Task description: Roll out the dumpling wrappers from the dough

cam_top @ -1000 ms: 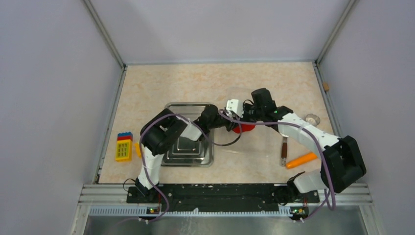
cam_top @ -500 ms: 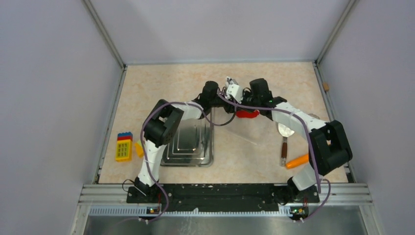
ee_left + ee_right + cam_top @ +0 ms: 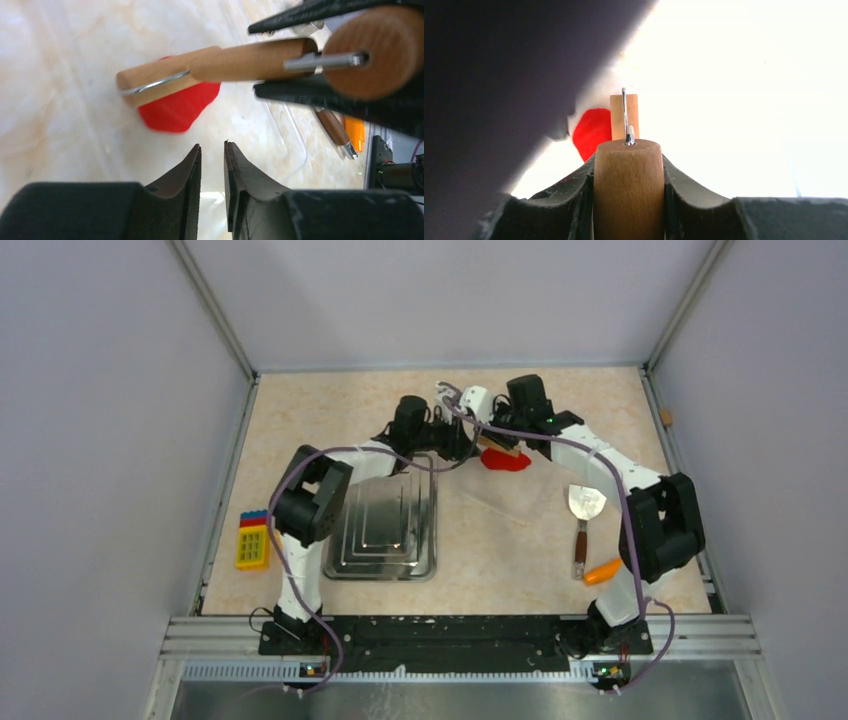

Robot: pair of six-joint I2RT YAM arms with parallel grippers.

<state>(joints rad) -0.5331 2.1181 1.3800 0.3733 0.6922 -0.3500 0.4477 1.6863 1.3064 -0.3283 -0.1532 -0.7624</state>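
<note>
I count one piece of dough [image 3: 506, 461]: a bright red, soft clay lump pressed flat and uneven. It lies near the far edge of the surface [image 3: 330, 415], a little right of the middle. It rests on what looks to me like a clear plastic sheet [image 3: 520, 502], whose outline is faint.

There is one wooden dough roller with a wire frame [image 3: 250, 62]. My right pincer [image 3: 628, 170] is clamped on its thick handle, one finger on each side. The small wooden barrel at the other end is held in the air by the dough, not touching it.

My left pincer [image 3: 212, 150] is narrow, with only a slim gap between the fingers and nothing in it. It points at the dough from the left and is near it but apart. The two pincers are crowded together over the same spot, with the roller between the left one and part of the dough.

Around them I see:
- one stepped metal tray [image 3: 385, 530], left of the middle;
- one metal spatula with a wooden handle [image 3: 583, 515], toward the right edge;
- one orange toy carrot [image 3: 602, 571], by the near right corner;
- one stack of yellow, blue and red toy bricks [image 3: 252, 540], at the left edge.
</note>
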